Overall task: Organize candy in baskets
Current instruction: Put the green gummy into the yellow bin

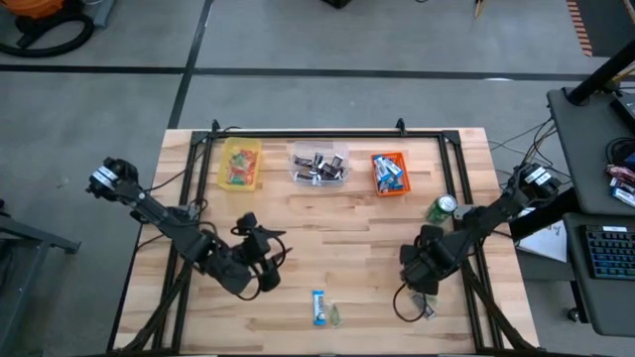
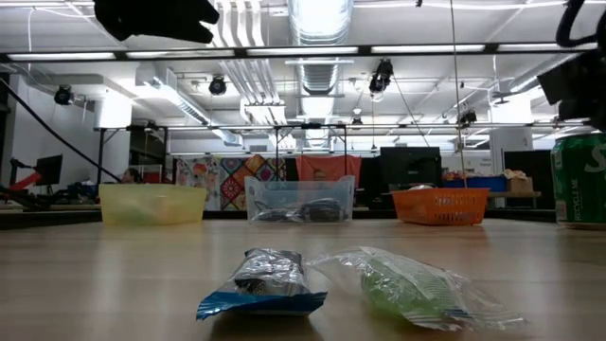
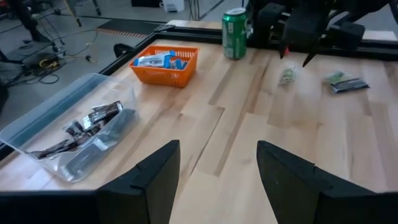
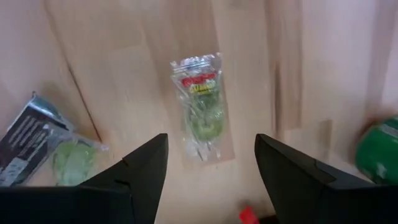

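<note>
Mostly the sorting looks done: the yellow basket (image 1: 239,164), the clear basket (image 1: 318,165) and the orange basket (image 1: 389,174) sit in a row along the table's (image 1: 337,258) far edge, each already holding candy. Loose pieces remain near the front edge: a blue-and-white bar (image 1: 318,306) with a green sweet (image 1: 334,315) touching its right side, and another green sweet in a clear wrapper (image 4: 199,109) under the right arm. The right gripper (image 1: 422,278) hovers over that wrapped sweet with its jaws part open and nothing between them; the wrapper's long axis runs roughly in line with the gap between the fingers. The left gripper (image 1: 260,256), also part open and empty, hangs left of the table's middle, with the bar towards the front edge and slightly right of it. A green can (image 1: 442,208) stands near the right edge.
</note>
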Controlling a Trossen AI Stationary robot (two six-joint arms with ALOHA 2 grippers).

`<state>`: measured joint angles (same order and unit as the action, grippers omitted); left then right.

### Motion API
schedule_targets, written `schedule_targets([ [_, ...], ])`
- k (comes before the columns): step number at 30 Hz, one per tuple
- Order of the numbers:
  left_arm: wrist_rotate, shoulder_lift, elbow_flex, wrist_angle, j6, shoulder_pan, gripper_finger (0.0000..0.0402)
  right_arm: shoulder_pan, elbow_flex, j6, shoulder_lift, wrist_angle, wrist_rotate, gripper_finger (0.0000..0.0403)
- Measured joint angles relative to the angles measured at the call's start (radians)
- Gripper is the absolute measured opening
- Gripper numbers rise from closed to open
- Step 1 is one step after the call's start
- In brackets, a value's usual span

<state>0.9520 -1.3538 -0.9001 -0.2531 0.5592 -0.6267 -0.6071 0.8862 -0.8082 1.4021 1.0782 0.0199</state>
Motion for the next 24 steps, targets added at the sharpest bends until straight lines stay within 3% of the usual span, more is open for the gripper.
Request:
schedule_targets([
  [7,0.0,-0.04,0.0,0.009,0.003,-0.001,0.0196,0.004,-0.097,-0.046,0.0,-0.138,0.016,0.0224],
  [15,0.008,-0.068,-0.001,0.048,-0.009,0.0,0.0196,0.005,-0.182,-0.063,0.0,-0.249,0.032,0.0184],
  [19,0.008,-0.081,-0.002,0.065,-0.012,0.0,0.0193,0.005,-0.217,-0.056,-0.004,-0.318,0.028,0.0144],
  [24,-0.017,-0.111,-0.002,0.124,-0.04,0.0,0.0192,0.005,-0.202,-0.045,-0.01,-0.326,0.025,0.0065],
])
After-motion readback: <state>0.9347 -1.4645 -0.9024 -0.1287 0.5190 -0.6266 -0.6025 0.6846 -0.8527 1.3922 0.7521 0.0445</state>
